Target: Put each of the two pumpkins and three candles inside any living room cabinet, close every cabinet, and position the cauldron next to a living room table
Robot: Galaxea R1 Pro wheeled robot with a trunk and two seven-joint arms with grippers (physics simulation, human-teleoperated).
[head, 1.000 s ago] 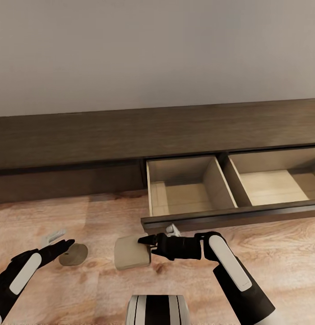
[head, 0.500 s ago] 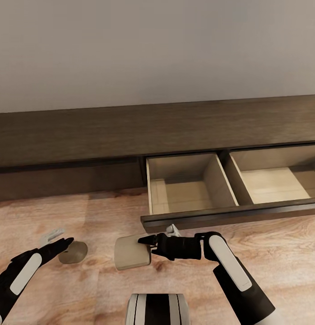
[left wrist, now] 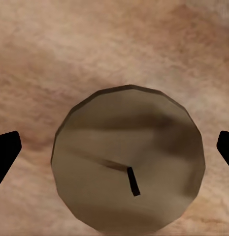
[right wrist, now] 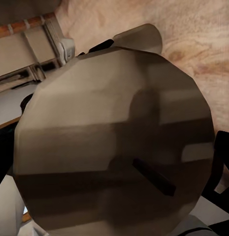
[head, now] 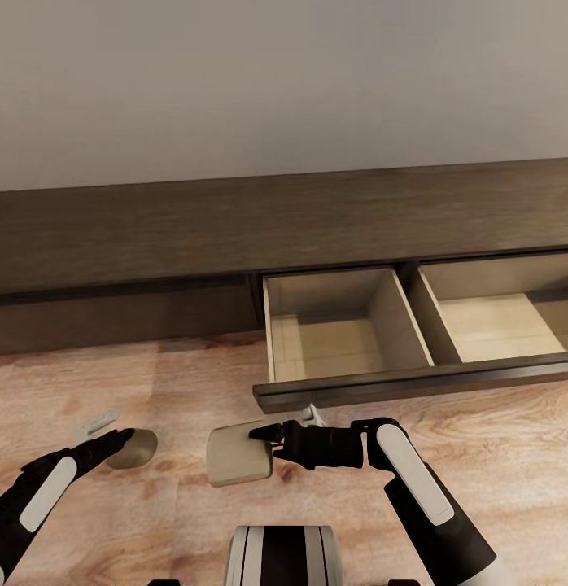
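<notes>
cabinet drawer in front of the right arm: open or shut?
Open. The drawer of the cabinet is pulled out, its pale, empty interior exposed.

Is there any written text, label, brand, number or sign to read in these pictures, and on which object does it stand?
None: no text, label, number or sign is readable on the cabinet, its open drawer, either candle, or the floor.

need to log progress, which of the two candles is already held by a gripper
The candle at the right gripper, below the open drawer. The other candle stands on the floor, the open left gripper above it.
</notes>
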